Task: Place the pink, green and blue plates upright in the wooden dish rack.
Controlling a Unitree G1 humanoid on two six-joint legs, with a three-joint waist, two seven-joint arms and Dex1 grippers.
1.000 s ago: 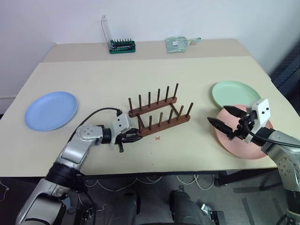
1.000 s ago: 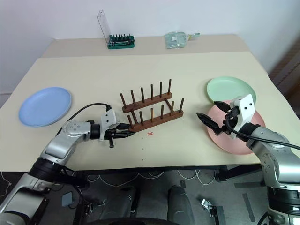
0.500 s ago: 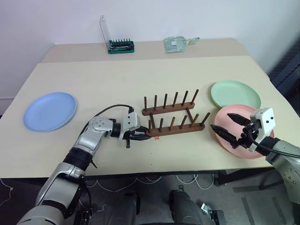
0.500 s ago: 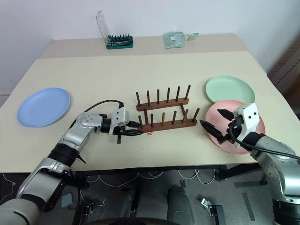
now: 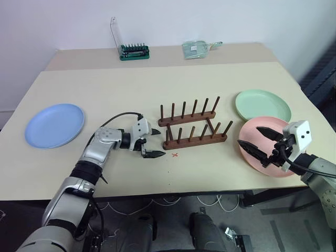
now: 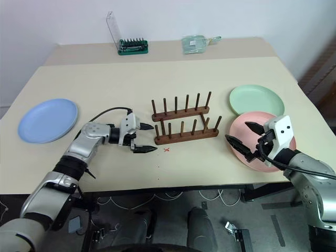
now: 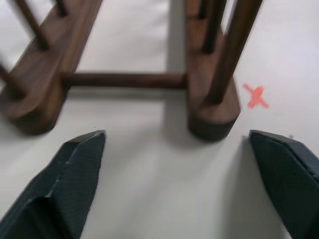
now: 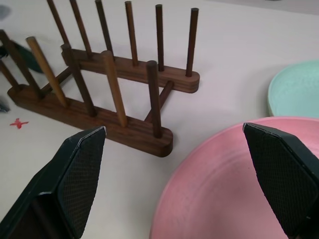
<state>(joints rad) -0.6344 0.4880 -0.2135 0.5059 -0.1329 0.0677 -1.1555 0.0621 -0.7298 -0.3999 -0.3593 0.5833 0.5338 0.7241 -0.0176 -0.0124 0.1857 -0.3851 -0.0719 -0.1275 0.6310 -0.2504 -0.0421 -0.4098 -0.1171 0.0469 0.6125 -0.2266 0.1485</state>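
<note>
No plate in the wooden dish rack (image 5: 193, 126) yet; every peg slot bare, so all three placements left to do. Left claw (image 5: 150, 143) spread wide and empty, just off the rack's near end, with the red cross mark (image 5: 175, 155) on the worktop (image 5: 105, 84) just beside its lower finger. Rack directly ahead of that claw, close but not touching, standing square on the worktop. Blue plate (image 5: 54, 124) well behind the left claw, out toward the worktop's left edge, lying flat. Right claw (image 5: 261, 142) also fully open, gripping nothing, poised with its fingertips over the left rim of the pink plate (image 5: 262, 157), which lies flat beneath it. Green plate (image 5: 262, 105) just beyond the pink one, farther from the right claw, seemingly overlapped at its near edge by the pink rim. Likely next: closing the right claw, the pink plate still lying flat on the worktop.
</note>
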